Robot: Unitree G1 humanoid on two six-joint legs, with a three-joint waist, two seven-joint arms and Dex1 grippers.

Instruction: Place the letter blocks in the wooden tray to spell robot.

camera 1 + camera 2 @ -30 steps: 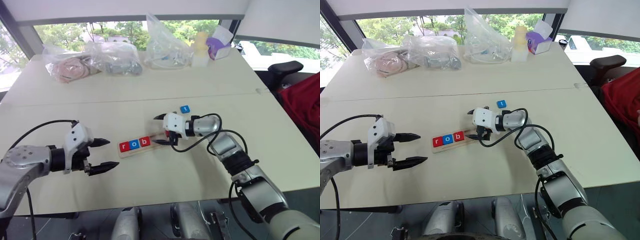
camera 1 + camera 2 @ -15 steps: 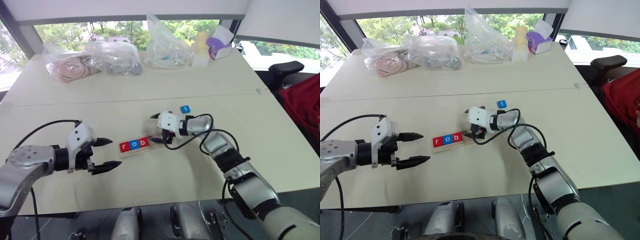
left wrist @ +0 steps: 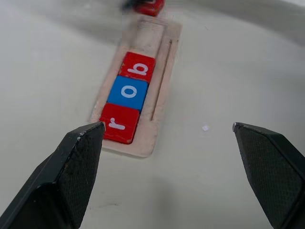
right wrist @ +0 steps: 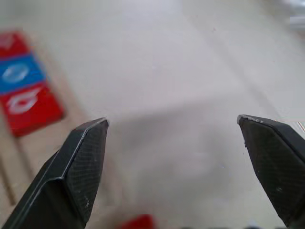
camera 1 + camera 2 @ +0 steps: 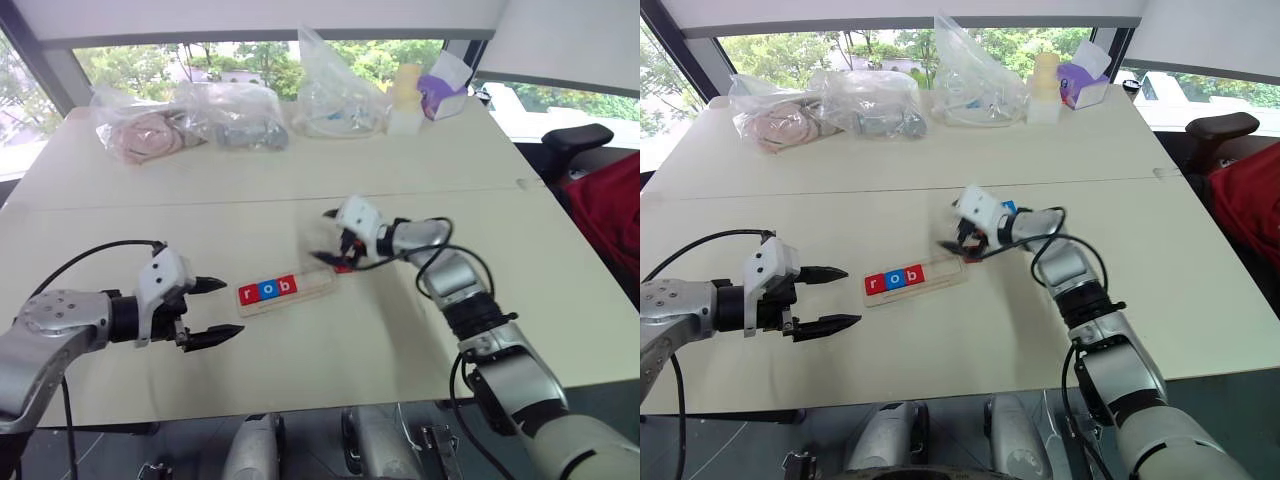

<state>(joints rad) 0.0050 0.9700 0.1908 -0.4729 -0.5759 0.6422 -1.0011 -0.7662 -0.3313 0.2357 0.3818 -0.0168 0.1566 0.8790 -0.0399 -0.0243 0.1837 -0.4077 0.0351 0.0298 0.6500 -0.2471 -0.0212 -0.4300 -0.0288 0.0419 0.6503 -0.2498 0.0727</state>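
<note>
The wooden tray (image 5: 318, 285) lies mid-table, holding a red r (image 5: 248, 294), a blue o (image 5: 268, 290) and a red b (image 5: 287, 286) at its left end. Its right part is bare. Another red letter block (image 5: 343, 267) lies at the tray's right end; whether it is on the rim or just past it I cannot tell. My right gripper (image 5: 328, 240) hovers open above that block with nothing between its fingers. A blue block (image 5: 1009, 207) peeks out behind it. My left gripper (image 5: 228, 310) stands open left of the tray, holding nothing.
Several clear plastic bags (image 5: 240, 115) line the table's far side, with a pale bottle (image 5: 403, 95) and a purple box (image 5: 445, 85) at the back right. A chair with red cloth (image 5: 605, 205) stands off the right edge.
My right gripper has shifted slightly, staying near the tray's right end, with the red block still lying there. The left gripper has stayed put.
</note>
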